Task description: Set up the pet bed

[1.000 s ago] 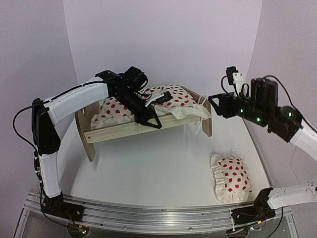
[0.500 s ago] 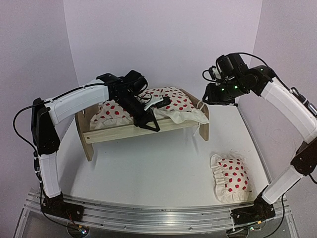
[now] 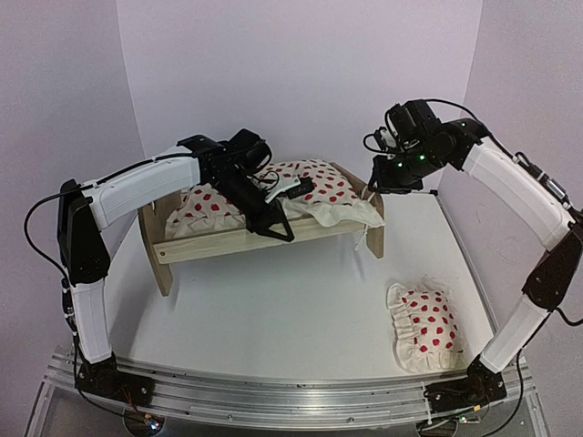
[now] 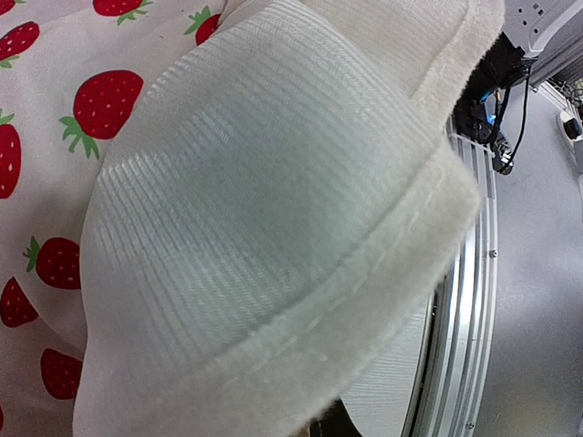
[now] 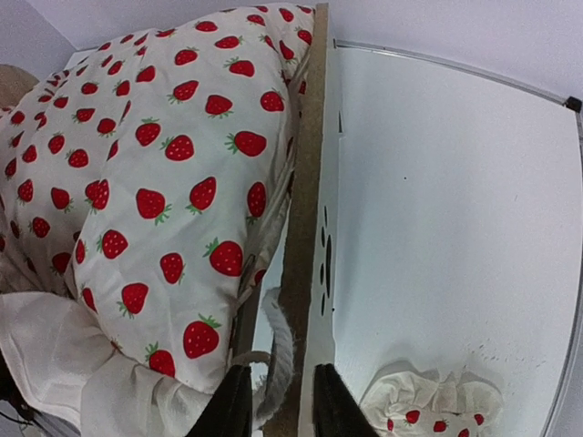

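We are swinging our right gripper (image 5: 281, 405) in to the pet bed (image 3: 239, 238) at the back of the table (image 3: 273, 309), closing around its headboard (image 5: 308, 182), maybe to steady it; we cannot tell if it grips yet. Our left gripper (image 3: 293, 189) is pinching the pet bed's front rail.

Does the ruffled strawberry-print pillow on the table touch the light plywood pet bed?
Apart. The top view shows bare table between pillow and pet bed.
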Robot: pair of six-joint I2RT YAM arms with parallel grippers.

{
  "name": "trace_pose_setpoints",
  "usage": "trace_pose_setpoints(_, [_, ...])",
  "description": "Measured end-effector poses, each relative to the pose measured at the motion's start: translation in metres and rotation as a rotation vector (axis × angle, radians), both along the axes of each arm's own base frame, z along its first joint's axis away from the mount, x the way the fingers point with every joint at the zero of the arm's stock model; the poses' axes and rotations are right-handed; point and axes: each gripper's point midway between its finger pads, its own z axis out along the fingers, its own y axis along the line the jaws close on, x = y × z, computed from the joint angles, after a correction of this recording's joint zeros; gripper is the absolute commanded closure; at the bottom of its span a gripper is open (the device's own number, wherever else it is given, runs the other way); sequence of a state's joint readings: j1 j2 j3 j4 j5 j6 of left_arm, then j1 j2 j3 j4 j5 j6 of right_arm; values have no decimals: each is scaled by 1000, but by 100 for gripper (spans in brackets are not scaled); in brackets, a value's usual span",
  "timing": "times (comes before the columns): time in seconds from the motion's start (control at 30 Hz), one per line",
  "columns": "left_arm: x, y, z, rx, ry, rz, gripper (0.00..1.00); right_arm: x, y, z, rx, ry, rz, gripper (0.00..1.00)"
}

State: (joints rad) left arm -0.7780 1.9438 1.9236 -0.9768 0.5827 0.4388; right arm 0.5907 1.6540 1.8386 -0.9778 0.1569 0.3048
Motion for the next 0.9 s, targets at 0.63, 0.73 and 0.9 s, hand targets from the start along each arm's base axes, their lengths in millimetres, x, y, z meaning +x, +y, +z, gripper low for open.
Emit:
trace_pose_setpoints(0.63, [1, 1, 0, 1, -2, 3, 100, -7, 24, 2, -97, -50, 163, 100])
trace_pose_setpoints(0.73, [1, 1, 0, 1, -2, 4, 100, -4, 17, -9, -146, -31, 132, 100])
trace_pose_setpoints(0.9, [2, -1, 0, 0, -10, 7, 100, 0, 16, -10, -170, -34, 107, 71])
